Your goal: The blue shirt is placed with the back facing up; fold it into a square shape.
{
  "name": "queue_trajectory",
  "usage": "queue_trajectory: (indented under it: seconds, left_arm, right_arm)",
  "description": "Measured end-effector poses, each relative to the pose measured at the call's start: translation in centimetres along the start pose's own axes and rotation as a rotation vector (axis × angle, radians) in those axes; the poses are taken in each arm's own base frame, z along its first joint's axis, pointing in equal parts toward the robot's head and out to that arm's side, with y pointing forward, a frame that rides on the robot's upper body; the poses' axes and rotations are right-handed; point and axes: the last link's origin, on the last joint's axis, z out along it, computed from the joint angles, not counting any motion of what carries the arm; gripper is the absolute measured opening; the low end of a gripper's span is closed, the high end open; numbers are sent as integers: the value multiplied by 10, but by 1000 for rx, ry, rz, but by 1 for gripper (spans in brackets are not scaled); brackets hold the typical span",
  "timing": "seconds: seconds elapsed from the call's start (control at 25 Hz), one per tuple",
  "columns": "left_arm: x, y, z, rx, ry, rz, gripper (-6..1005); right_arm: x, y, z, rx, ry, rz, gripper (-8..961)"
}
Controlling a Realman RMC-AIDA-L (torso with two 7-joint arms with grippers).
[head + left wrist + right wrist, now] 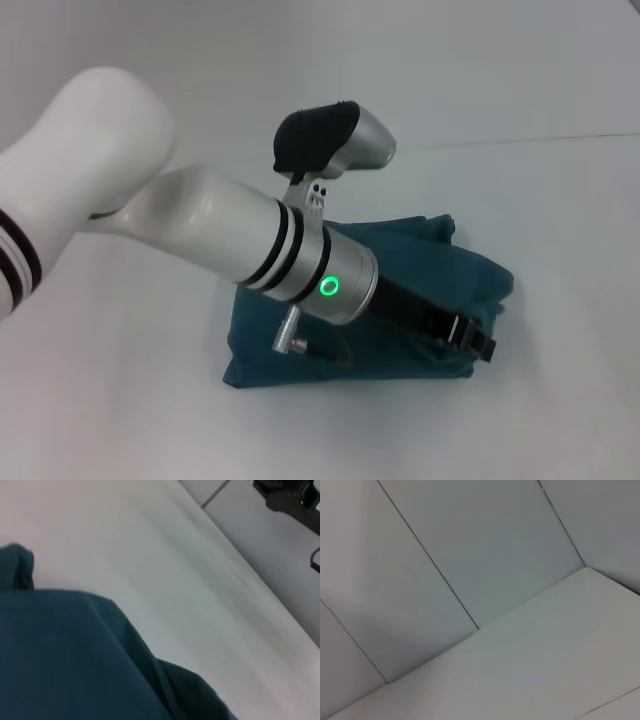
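No writing or label can be read on the blue shirt (pixel 420 265); only plain teal-blue cloth is shown. The shirt is seen lying on the white worktop (pixel 560 380) as a compact, roughly square bundle, near the middle of the head view, with rumpled folds along its far and right edges. The left arm is stretched across it from the left, and much of the cloth is hidden beneath the arm's white and silver wrist, where a green ring light is lit. The left claw (pixel 478 340) is held low at the bundle's right front edge; whether its fingers are apart or together cannot be told. In the left wrist view the shirt (pixel 65 655) is seen close up against the worktop (pixel 165 565). The right claw is partly seen at the top right of the left wrist view; only the bare worktop (pixel 530 670) and panelled wall (pixel 470 545) are shown by its camera.
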Motion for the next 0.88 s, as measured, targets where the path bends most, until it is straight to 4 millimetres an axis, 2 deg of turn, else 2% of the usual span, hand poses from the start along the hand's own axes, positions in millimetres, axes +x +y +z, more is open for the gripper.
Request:
queue_trajectory:
  seconds: [0.12,0.36,0.48,0.6,0.72,0.88]
  left_arm:
    - [-3,1,1,-23,2,-23,114]
    - [-12,0,2,-48,-35,-42,291]
    - [-15,3,1,-67,-63,-47,524]
    - [-15,6,-4,-93,-80,-56,594]
    - [-9,9,-15,-133,-64,-60,664]
    - [3,0,-46,-172,45,-36,758]
  right_arm:
    - [1,4,3,-14,10,-9,-2]
    - [5,10,7,-47,46,-37,-2]
    - [5,14,9,-61,61,-49,-1]
    - [3,18,11,-73,92,-78,6]
    - [2,22,12,-93,119,-104,25]
    - [0,35,13,-148,226,-159,52]
